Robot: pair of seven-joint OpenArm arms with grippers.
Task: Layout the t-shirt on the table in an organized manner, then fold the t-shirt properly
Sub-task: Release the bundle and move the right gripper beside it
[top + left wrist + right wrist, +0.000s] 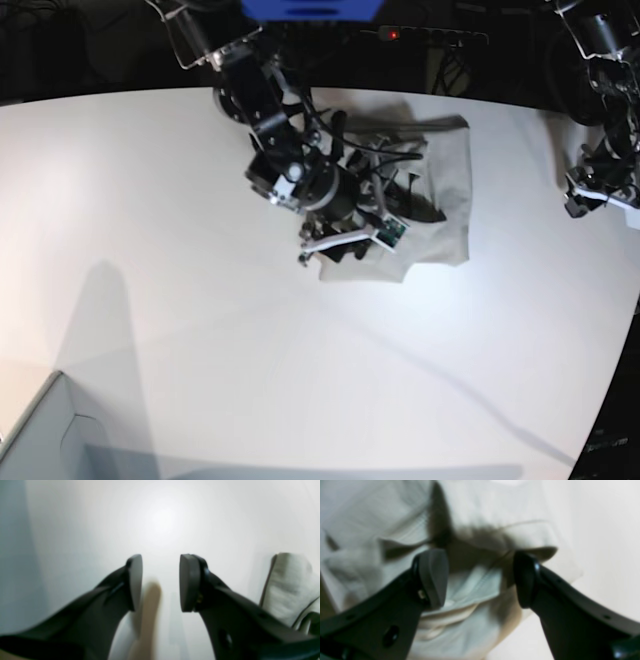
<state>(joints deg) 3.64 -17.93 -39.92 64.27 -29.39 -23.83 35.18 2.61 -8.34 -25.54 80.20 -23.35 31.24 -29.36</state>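
Note:
The light grey-beige t-shirt (445, 190) lies crumpled on the white table (200, 250), right of centre toward the far edge. My right gripper (480, 580) hangs open just above its wrinkled folds (480, 517), fingers (432, 577) spread with only cloth beneath them. In the base view that arm (300, 180) covers the shirt's left part. My left gripper (161, 582) is open over bare table, nothing between its pads (190, 580). A bit of the t-shirt (287, 587) shows to its right. The left arm (600, 185) sits at the table's right edge, apart from the shirt.
A light grey box corner (40, 440) stands at the near left of the table. Behind the far edge are dark cables and a power strip (430, 35) with a red light. The table's edge curves in at the right (620, 360).

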